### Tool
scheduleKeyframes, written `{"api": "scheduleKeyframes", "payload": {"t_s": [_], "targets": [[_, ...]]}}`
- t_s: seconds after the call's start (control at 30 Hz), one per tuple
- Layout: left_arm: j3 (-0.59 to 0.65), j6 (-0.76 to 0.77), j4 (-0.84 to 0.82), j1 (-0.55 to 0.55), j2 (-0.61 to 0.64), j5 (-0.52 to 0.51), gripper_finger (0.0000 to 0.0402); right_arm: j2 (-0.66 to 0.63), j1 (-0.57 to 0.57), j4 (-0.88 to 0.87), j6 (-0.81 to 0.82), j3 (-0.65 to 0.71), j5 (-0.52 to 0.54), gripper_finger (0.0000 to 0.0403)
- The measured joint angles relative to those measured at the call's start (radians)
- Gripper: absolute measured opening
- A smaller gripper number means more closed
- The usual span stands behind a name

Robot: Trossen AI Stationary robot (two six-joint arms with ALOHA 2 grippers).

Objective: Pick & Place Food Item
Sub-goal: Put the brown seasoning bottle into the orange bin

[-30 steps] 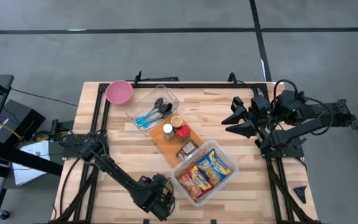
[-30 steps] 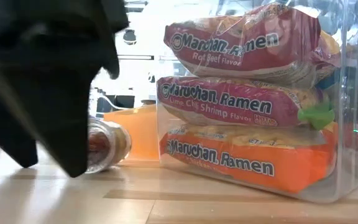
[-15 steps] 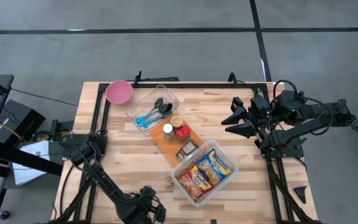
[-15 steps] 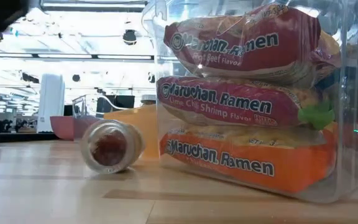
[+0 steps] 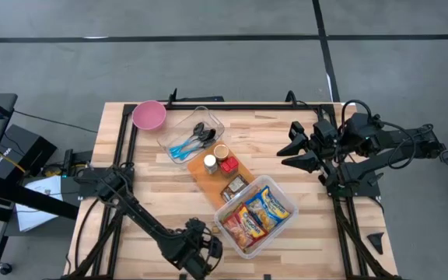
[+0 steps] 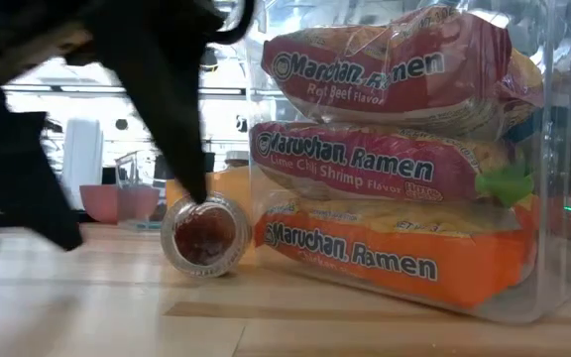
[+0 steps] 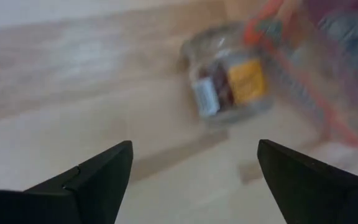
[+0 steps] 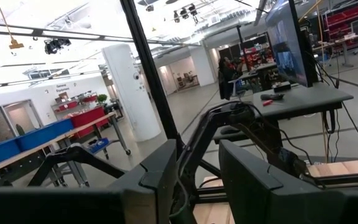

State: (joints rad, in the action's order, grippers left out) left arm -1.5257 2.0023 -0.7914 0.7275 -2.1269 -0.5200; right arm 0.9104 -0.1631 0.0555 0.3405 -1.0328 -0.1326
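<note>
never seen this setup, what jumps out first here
A clear bin stacked with Maruchan ramen packs fills the table's front right. A small glass jar lies on its side against it, with the left gripper open just before it.

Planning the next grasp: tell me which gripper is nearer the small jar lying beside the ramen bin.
Left. The left gripper hangs open just in front of the jar, near the table's front edge. The right gripper waits across the table by its right side, well away.
</note>
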Motion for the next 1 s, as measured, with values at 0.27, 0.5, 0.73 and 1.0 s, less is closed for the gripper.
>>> {"api": "scheduleKeyframes", "payload": {"t_s": [0.27, 0.5, 0.73, 1.0], "targets": [[0.000, 0.001, 0.014, -0.042, 0.000, -0.052, 0.0356, 0.000, 0.000, -0.007, 0.000, 0.000, 0.000, 0.0118], [0.018, 0.003, 0.007, -0.063, 0.000, -0.037, 0.0351, 0.000, 0.000, -0.014, 0.000, 0.000, 0.000, 0.0118], [0.018, -0.005, -0.101, -0.028, 0.000, 0.013, 0.0349, 0.000, 0.000, -0.015, 0.000, 0.000, 0.000, 0.0118], [0.018, -0.013, -0.200, 0.044, 0.000, -0.042, 0.0349, 0.000, 0.000, -0.018, 0.000, 0.000, -0.001, 0.0118]]}}
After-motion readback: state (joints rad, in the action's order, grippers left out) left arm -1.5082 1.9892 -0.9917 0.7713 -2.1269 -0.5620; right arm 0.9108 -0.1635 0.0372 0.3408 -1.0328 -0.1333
